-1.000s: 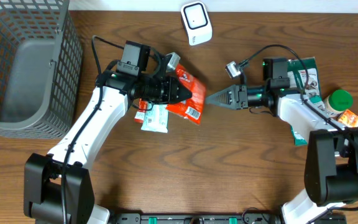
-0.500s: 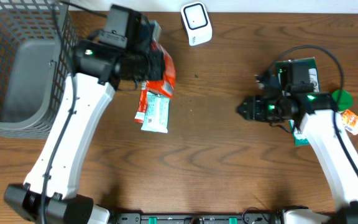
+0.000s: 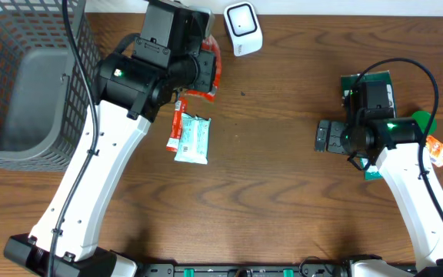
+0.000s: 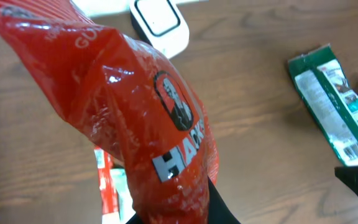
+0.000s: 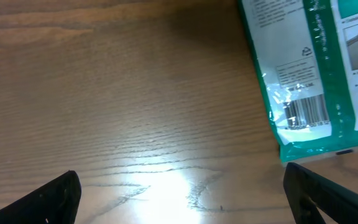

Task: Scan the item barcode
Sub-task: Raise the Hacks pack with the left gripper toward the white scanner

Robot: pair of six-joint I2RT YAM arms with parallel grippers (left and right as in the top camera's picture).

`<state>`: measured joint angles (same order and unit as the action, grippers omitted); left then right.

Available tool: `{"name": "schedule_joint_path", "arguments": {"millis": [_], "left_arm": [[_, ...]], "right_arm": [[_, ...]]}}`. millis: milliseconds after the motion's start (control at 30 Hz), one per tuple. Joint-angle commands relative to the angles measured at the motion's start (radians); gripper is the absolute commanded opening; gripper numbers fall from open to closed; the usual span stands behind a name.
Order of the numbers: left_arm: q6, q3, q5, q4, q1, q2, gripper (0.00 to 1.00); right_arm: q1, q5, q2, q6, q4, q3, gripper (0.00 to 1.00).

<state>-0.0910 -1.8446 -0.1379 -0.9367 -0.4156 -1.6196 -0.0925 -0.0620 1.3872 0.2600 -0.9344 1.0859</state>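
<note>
Where the scanner (image 3: pixel 242 28) sits at the far edge of the table (image 3: pixel 283 192), the left gripper (image 3: pixel 198 73) clamps the red packet (image 4: pixel 135 124) just beside it. Right gripper (image 5: pixel 188 196) jaws spread wide, empty, near the green packet (image 5: pixel 309 81) by the right edge.

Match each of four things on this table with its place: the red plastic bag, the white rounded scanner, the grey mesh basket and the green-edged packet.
1 red plastic bag
2 white rounded scanner
3 grey mesh basket
4 green-edged packet

A at the left side
B held up in the left gripper
C lying flat beside the open right gripper
D at the far edge, middle

Pairs: 1-B, 2-D, 3-A, 4-C
</note>
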Motion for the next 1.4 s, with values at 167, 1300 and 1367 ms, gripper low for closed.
{"name": "schedule_joint_path", "arguments": {"millis": [167, 1300, 1367], "left_arm": [[0.153, -0.082, 0.329, 0.072, -0.108, 0.0, 0.07], [1.093, -0.201, 0.332, 0.924, -0.081, -0.64, 0.07], [1.093, -0.201, 0.279, 0.958, -0.068, -0.67, 0.07]], "right_arm": [[0.006, -0.031, 0.0, 0.016, -0.001, 0.011, 0.99], [0.006, -0.031, 0.0, 0.016, -0.001, 0.011, 0.99], [0.006, -0.031, 0.0, 0.016, -0.001, 0.011, 0.99]]}}
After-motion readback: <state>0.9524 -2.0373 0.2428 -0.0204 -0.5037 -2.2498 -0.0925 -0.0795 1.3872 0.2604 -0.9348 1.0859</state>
